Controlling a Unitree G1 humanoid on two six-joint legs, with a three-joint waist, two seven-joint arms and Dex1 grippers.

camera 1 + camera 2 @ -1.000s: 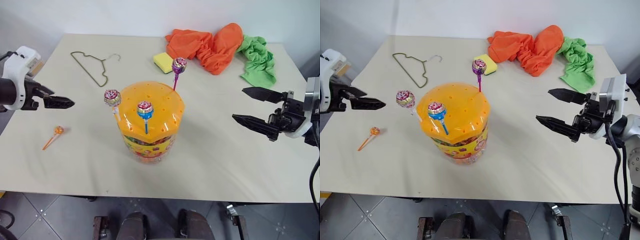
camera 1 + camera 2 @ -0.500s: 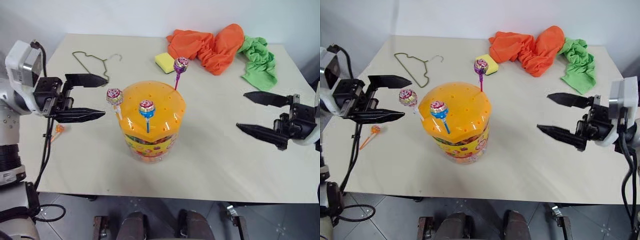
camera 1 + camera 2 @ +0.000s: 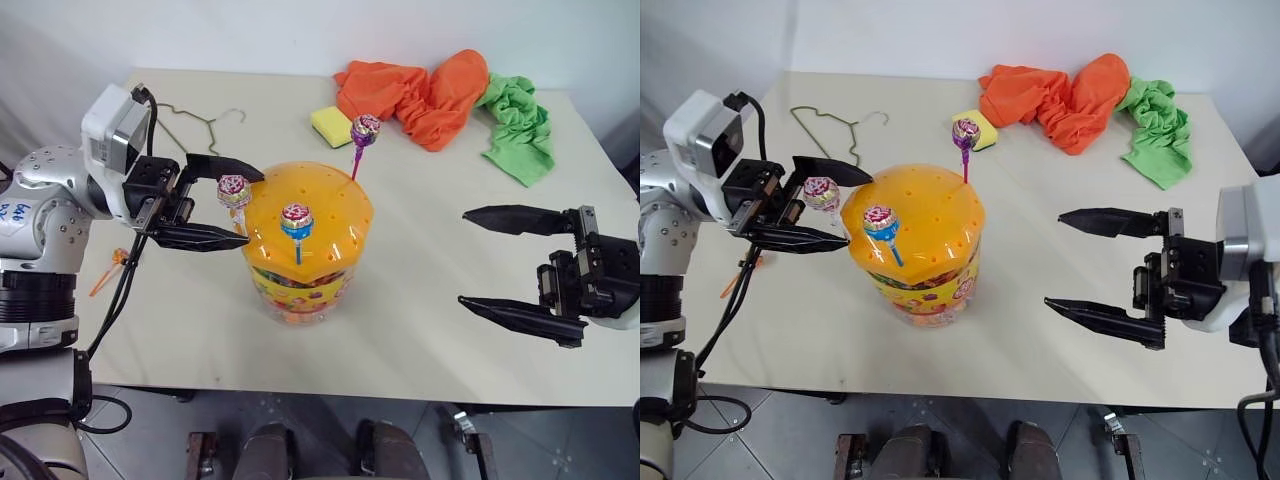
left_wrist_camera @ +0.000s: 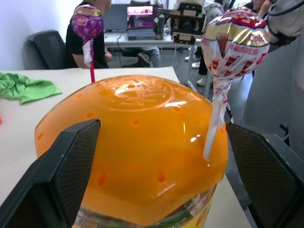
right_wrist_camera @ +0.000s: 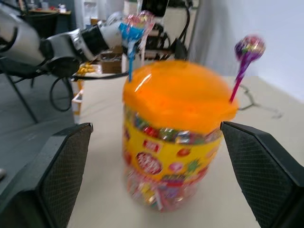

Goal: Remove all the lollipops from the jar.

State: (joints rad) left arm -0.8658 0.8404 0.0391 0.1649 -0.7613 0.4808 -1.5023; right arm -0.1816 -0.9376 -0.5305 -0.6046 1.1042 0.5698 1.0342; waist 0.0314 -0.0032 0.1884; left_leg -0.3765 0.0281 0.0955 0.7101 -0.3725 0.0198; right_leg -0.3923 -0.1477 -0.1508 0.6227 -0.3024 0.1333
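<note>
you have the jar (image 3: pixel 305 250) standing upright at the centre of the frame on the pale table (image 3: pixel 420 300), its domed orange lid on. three lollipops stand in the lid's holes: the white-stick lollipop (image 3: pixel 232 192) at the lid's left edge, the blue-stick lollipop (image 3: pixel 295 220) at the front of the dome, and the purple-stick lollipop (image 3: pixel 362 132) at the back right. a fourth, the orange lollipop (image 3: pixel 743 268), lies on the table at the left of the frame, partly behind your left arm.

your left gripper (image 3: pixel 232 206) sits just left of the jar with its fingers spread wide, one above and one below the white-stick lollipop; its head lies between them, and i cannot tell if either finger touches it. your right gripper (image 3: pixel 500 262) is at the right of the frame, well apart from the jar, fingers wide and gripping nothing.

across the top of the frame lie a wire hanger (image 3: pixel 205 120), a yellow sponge (image 3: pixel 330 125), an orange cloth (image 3: pixel 420 85) and a green cloth (image 3: pixel 518 120).
</note>
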